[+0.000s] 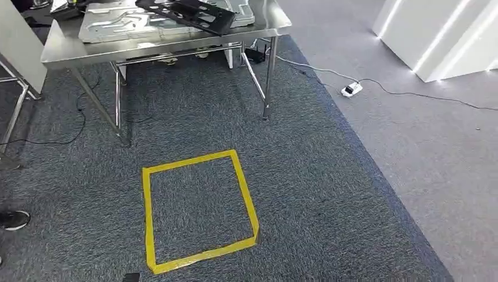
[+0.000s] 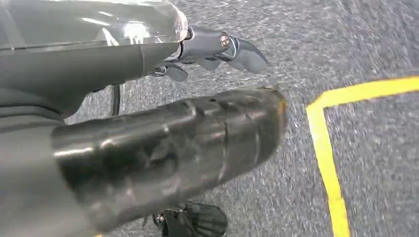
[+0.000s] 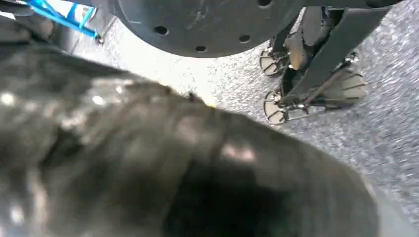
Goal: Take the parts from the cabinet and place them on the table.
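Standing short of the surface [image 1: 164, 44], the robot faces a yellow tape square [image 1: 199, 208] on the carpet. One steel surface ahead already carries two parts: a grey panel [image 1: 117, 23] and a black frame [image 1: 188, 13] lying across it. White cabinet in sight. Left hand [image 2: 163, 123] hangs over the carpet near the tape, fingers [image 2: 237, 49] apart, holding nothing. Right hand [image 3: 188, 168] is a blur; cannot tell its state. Judged step: walking. Best done by squaring up on the tape before reaching. Several cables [image 1: 376, 82], one shoe [image 1: 13, 220].
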Controlling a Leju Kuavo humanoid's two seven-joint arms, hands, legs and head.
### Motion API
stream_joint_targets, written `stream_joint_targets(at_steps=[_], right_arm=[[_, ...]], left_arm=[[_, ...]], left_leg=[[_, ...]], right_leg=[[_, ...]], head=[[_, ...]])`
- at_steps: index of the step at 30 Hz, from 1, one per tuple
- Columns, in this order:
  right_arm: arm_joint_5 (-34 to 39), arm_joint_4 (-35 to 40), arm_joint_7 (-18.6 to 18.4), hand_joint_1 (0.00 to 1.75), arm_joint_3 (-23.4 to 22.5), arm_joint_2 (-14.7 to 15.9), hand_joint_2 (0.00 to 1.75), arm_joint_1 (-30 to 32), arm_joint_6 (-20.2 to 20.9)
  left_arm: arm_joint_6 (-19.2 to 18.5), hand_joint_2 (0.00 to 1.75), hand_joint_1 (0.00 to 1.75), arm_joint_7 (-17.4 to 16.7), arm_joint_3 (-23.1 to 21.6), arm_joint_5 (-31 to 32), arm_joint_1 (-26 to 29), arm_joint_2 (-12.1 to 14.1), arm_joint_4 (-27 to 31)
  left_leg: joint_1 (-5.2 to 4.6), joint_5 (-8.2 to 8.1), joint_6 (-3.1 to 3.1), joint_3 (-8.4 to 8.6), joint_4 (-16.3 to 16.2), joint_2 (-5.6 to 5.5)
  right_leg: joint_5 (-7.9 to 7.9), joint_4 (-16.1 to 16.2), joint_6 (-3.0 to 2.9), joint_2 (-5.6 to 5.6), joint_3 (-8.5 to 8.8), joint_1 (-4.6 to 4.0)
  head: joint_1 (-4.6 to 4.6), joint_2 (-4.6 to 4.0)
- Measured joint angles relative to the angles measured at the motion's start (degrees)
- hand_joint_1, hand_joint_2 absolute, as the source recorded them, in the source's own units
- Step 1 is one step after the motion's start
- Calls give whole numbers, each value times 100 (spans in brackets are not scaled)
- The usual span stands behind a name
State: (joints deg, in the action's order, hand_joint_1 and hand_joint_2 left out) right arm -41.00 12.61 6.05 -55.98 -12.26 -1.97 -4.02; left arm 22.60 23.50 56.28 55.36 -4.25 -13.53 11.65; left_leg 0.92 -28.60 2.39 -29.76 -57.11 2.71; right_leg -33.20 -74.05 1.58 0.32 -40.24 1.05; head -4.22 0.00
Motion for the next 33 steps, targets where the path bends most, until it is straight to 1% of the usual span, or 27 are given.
stream_joint_targets(at_steps=[1, 2, 3, 4, 7, 8, 9, 10, 12, 13, 14, 15, 16, 17, 18, 19, 21, 23, 24, 25, 26, 28, 29, 30, 31, 32, 33], right_arm=[[-13, 0, -7, 0, 0, 0, 0, 8, 2], [-24, 0, -7, 0, 0, 0, 0, 9, 0], [-29, 0, -9, 0, 0, 0, 0, 3, 2], [-39, 0, -15, 0, 0, -2, 0, -10, 4], [-42, 0, -13, 0, 0, 0, 0, 1, 2], [-42, 0, -13, 0, 0, -2, 0, 1, 2], [-42, 0, -13, 0, 0, -2, 0, 1, 2], [-42, 0, -17, 0, 0, -2, 0, -4, 2], [-44, 0, -24, 0, 0, -4, 0, -12, 4], [-44, 0, -28, 0, 0, -4, 0, -11, 9], [-46, 0, -33, 0, 0, -4, 0, -6, 9], [-57, 0, -48, 0, 0, -4, 0, 2, 9], [-59, 0, -55, 0, 0, -2, 0, 4, 13], [-61, 0, -66, 0, 0, -2, 0, 2, 22], [-61, 0, -68, 0, 0, -4, 0, -2, 33], [-63, -2, -77, 0, 0, -11, 0, -9, 44], [-79, -2, -94, 0, 0, -11, 0, -16, 59], [-81, -7, -103, 0, 0, -13, 0, 18, 81], [-85, -7, -107, 0, 0, -11, 0, 24, 76], [-92, -7, -107, 0, 0, -11, 0, 23, 76], [-107, -7, -114, 0, 0, -11, 0, 19, 76], [-127, -7, -118, 0, 2, -11, 0, 2, 79], [-138, -7, -122, 0, 2, -11, 0, 3, 79], [-144, -7, -129, 0, 2, -11, 0, 5, 79], [-144, -7, -133, 0, 2, -11, 0, 9, 79], [-144, -7, -142, 0, 2, -11, 0, 18, 79], [-147, -7, -157, 0, 2, -11, 0, 19, 79]], left_arm=[[0, 0, 0, 0, 0, 0, -8, -2, 0], [0, 0, 0, 0, 0, 0, -11, -2, 0], [-2, 0, 0, 2, 0, 0, -12, -2, 0], [-4, 0, 0, 2, 0, 0, -13, -2, 0], [-4, 0, 0, 7, 0, -2, -29, -4, 0], [-4, 0, 0, 7, 2, -2, -38, -7, 0], [-7, 0, 0, 9, 2, -2, -39, -7, 0], [-7, 0, 0, 15, 2, -2, -38, -7, 0], [-13, 0, 0, 17, 2, -9, -19, -4, 0], [-15, 0, 0, 17, 4, -11, -6, -2, 0], [-17, 0, 0, 17, 7, -11, 2, 0, 0], [-20, 0, 0, 20, 7, -11, 2, 0, 0], [-22, 0, 0, 22, 7, -11, -2, -2, 0], [-24, 0, 0, 26, 9, -11, -4, 0, 0], [-24, 0, 0, 33, 9, -11, -5, 0, 0], [-24, 0, 0, 33, 18, -11, 2, 18, 0], [-46, 0, 0, 46, 35, -4, -9, 15, 0], [-57, 0, 0, 52, 37, -7, -15, 15, 0], [-61, 0, 0, 52, 41, -11, -15, 15, 0], [-63, 0, 0, 61, 42, -9, -19, 15, 0], [-66, 0, 0, 70, 42, -9, -19, 13, 0], [-79, 0, 0, 68, 50, -11, 4, 13, 0], [-81, 0, 0, 70, 63, -13, 7, 13, 0], [-81, 0, 0, 70, 72, -15, 3, 13, 0], [-81, 0, 0, 70, 79, -18, -4, 11, 0], [-81, 0, 0, 70, 83, -18, -9, 9, 0], [-81, 0, 0, 70, 85, -17, -13, 7, 0]], left_leg=[[2, -13, -21, 7, -5, 62], [4, -28, -43, 23, -11, 114], [-1, -46, -73, 43, -24, 157], [-47, -66, -114, 39, -35, 199], [-34, -62, -212, 76, -16, 318], [-30, -67, -247, 93, -11, 362], [5, -163, -296, 63, -103, 155], [8, -352, -298, -31, -316, -49], [10, -840, -302, -427, -1201, -196], [10, -983, -301, -623, -1616, -216], [9, -988, -295, -719, -1814, -218], [9, -854, -277, -683, -1726, -219], [9, -610, -254, -528, -1389, -226], [9, -326, -226, -294, -890, -271], [9, -89, -184, -59, -381, -463], [-3, -150, -145, 8, -183, -736], [-22, -132, -151, -4, -116, -659], [-39, -98, -100, 39, -88, -556], [33, -28, -38, 63, 1, -465], [18, -11, -12, 71, 33, -399], [14, -1, 12, 62, 33, -341], [-1, -7, 16, 43, 28, -178], [-1, -11, 12, 36, 26, -80], [-1, -16, 6, 40, 25, -8], [3, -28, -3, 48, 24, 54], [5, -43, -26, 68, 21, 115], [7, -64, -57, 94, 13, 164]], right_leg=[[268, 471, 5, -44, 261, 19], [496, 1009, -1, -136, 559, 24], [579, 1481, -20, -343, 811, 17], [533, 1508, -64, -470, 822, -37], [560, 1510, -137, -293, 759, -71], [588, 1552, -183, -236, 754, -54], [625, 1591, -232, -184, 781, -18], [643, 1596, -270, -139, 768, -17], [662, 1589, -312, -28, 725, -41], [669, 1582, -322, 44, 706, -60], [672, 1567, -326, 119, 692, -73], [672, 1549, -326, 188, 685, -79], [671, 1529, -325, 268, 682, -84], [671, 1512, -324, 351, 685, -89], [670, 1499, -321, 421, 680, -87], [677, 1480, -292, 462, 654, -105], [706, 1470, -208, 580, 595, -69], [752, 1511, -124, 698, 584, -51], [725, 1460, -117, 588, 579, -69], [595, 1319, -99, 294, 515, -89], [349, 969, -78, 127, 339, -86], [-75, 85, -27, 38, -74, -57], [-142, -213, -5, 29, -210, -38], [-63, -194, 11, 17, -185, -18], [116, 63, 21, -9, -36, 0], [360, 546, 20, -61, 244, 13], [572, 1080, 12, -204, 549, 16]], head=[[2, -2], [0, 0], [0, 0], [2, 0], [4, 0], [4, 0], [7, -2], [7, 0], [7, 0], [7, -2], [7, 0], [7, 0], [7, 0], [7, -2], [7, -2], [2, 0], [4, 0], [2, -2], [2, 0], [0, 0], [2, 0], [2, -2], [0, 0], [0, 0], [0, -2], [0, 0], [0, 0]])
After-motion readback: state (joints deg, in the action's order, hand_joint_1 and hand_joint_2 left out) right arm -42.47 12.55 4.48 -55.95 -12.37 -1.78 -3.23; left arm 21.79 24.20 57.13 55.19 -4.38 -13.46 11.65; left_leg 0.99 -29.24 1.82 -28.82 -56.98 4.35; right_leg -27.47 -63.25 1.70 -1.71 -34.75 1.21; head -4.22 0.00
